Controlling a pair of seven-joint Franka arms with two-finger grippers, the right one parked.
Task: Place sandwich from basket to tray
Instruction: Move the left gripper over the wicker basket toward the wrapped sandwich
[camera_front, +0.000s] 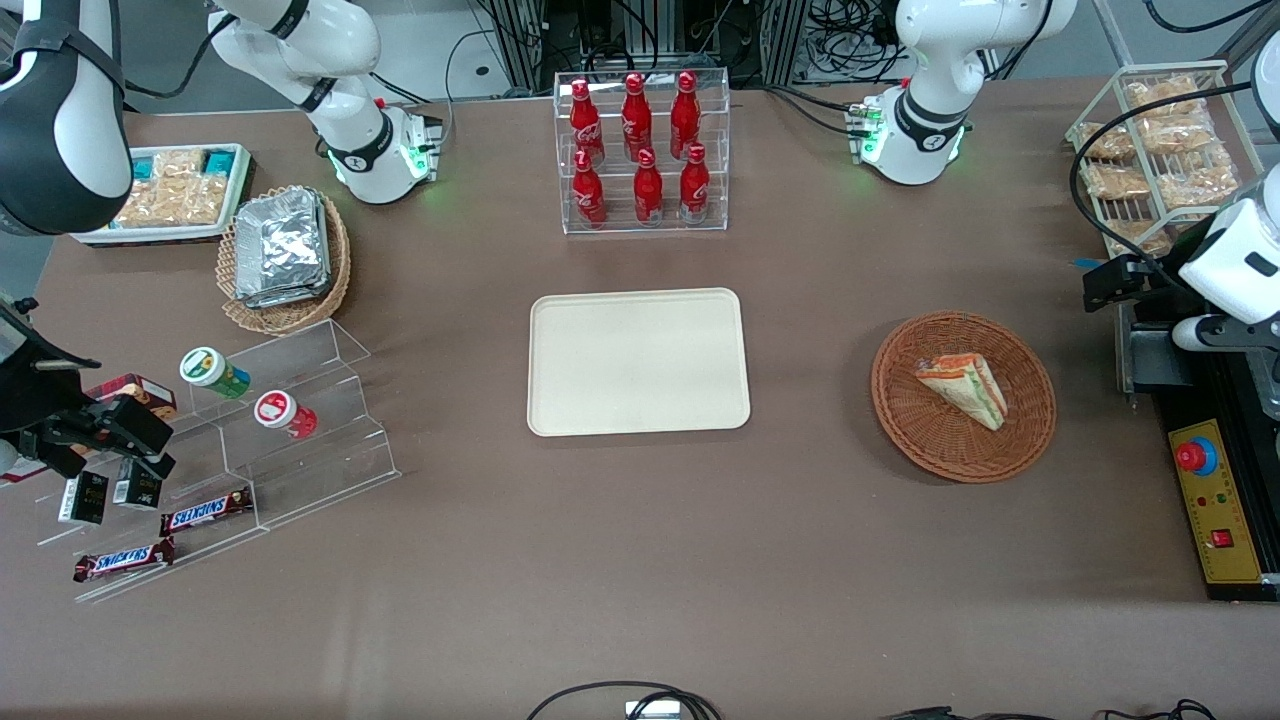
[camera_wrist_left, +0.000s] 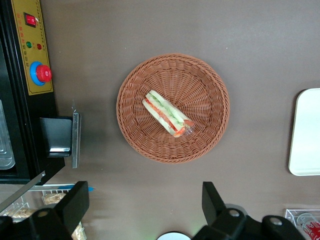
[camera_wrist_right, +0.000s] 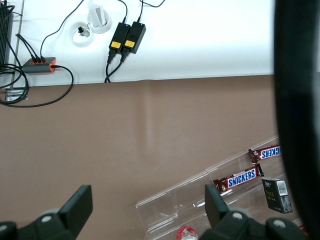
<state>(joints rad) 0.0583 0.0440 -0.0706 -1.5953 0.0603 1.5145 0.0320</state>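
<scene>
The sandwich (camera_front: 965, 390) (camera_wrist_left: 167, 114), a clear-wrapped white-bread wedge with orange, red and green layers, lies on its side in the round reddish-brown wicker basket (camera_front: 900, 420) (camera_wrist_left: 200, 75). The cream-beige tray (camera_front: 638, 362) (camera_wrist_left: 306, 132) sits flat at the table's middle with nothing on it, a short gap from the basket. My gripper (camera_front: 1100, 285) (camera_wrist_left: 144, 200) hangs high above the table, off the basket's rim toward the working arm's end. Its fingers (camera_wrist_left: 75, 202) are spread wide and hold nothing; only brown table shows between them.
A black control box with a red button (camera_front: 1197, 456) (camera_wrist_left: 42, 73) lies near the basket at the working arm's end. A wire rack of snack packets (camera_front: 1160, 150) stands farther back. A clear rack of red bottles (camera_front: 645, 150) stands farther from the camera than the tray.
</scene>
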